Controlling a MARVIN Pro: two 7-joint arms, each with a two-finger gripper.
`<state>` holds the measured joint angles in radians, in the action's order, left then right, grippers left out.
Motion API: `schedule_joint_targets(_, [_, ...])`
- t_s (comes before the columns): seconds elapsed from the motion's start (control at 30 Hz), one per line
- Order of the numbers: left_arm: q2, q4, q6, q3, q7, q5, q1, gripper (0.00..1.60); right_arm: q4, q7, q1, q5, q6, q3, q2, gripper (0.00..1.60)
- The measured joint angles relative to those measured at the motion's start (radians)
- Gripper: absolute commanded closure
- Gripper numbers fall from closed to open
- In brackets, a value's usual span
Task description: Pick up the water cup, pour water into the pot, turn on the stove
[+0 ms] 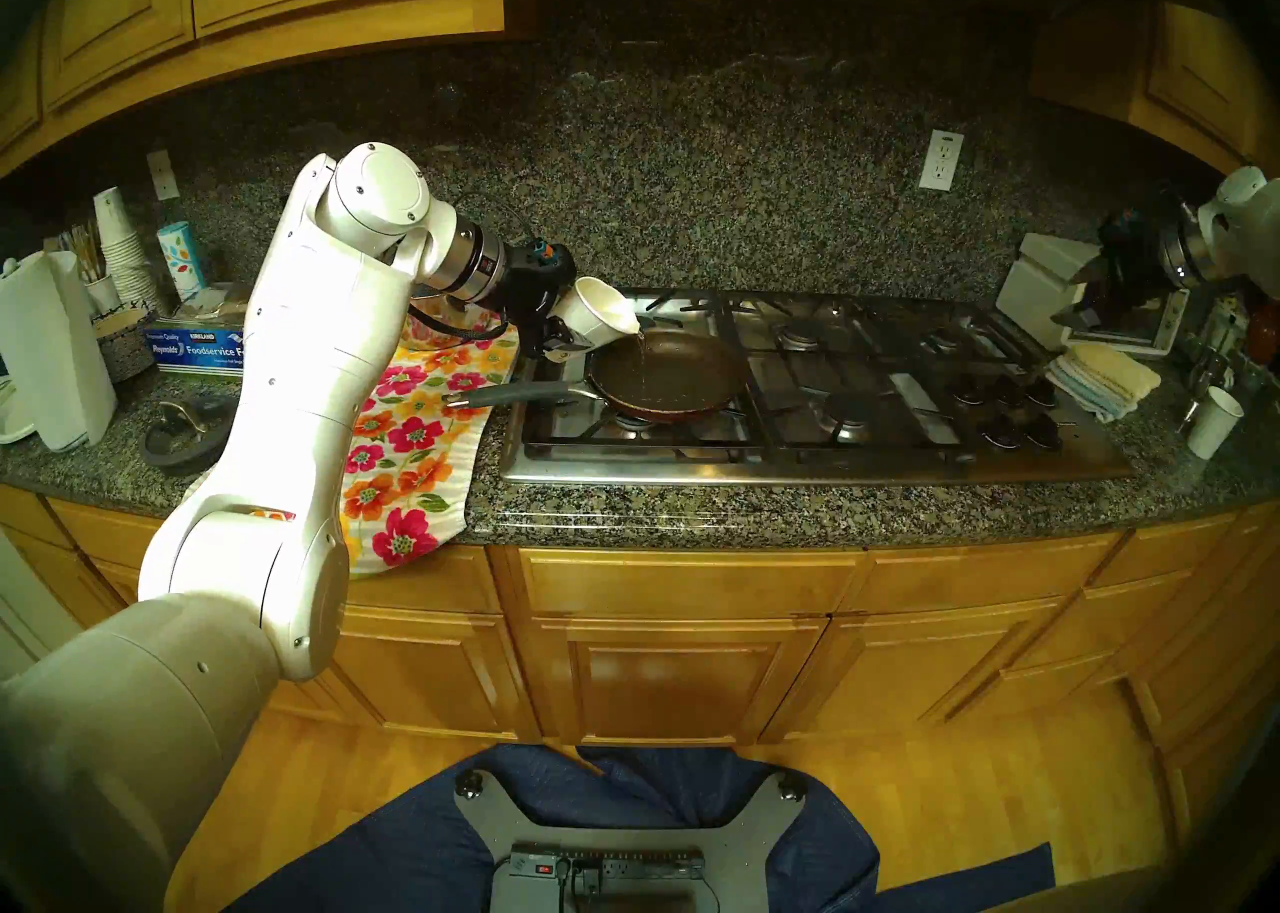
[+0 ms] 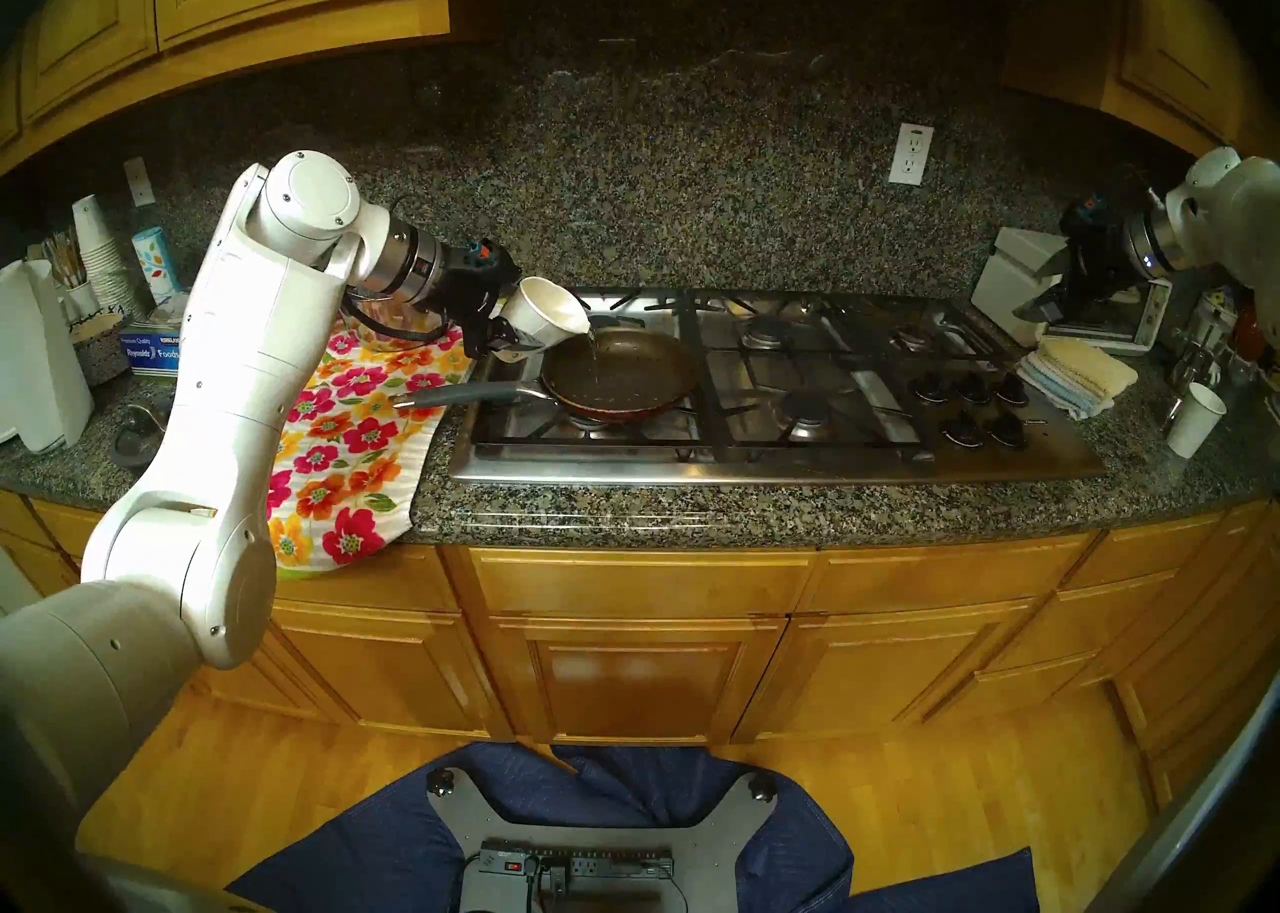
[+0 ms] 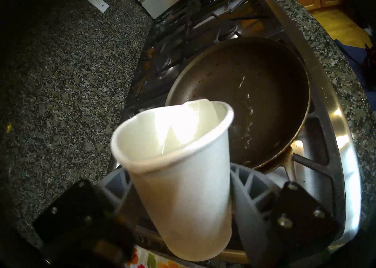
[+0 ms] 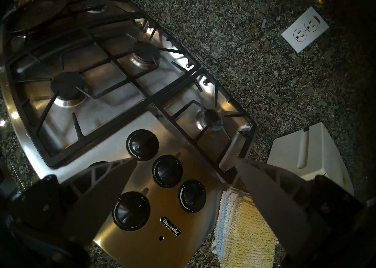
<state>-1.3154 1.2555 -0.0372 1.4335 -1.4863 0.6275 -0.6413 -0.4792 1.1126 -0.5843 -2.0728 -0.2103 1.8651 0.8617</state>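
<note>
Left pincer (image 1: 564,336): clamped on plain white tapered paper cup (image 1: 601,312), tilted, a thin stream falling into shallow red-sided frying pan (image 1: 668,371) on stainless-steel gas cooktop (image 1: 817,461). Right pincer (image 4: 185,162): fingers spread, empty, above black knobs (image 4: 167,171).

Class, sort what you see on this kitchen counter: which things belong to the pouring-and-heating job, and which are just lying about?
Belongs to the job:
- water cup, tilted, in the left gripper
- pan
- stove and its knobs

Just lying about:
- flowered towel
- stacked cups
- folded cloths
- foil box
</note>
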Motion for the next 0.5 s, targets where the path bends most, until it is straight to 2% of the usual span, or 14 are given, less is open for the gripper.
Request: schedule_joint_targets(0.5, [0.023,-0.033,0.069,-0.031,0.0,-0.001,0.027,0.82,0.0,0.0,0.0,0.0,0.0,0.0,0.0,0.0])
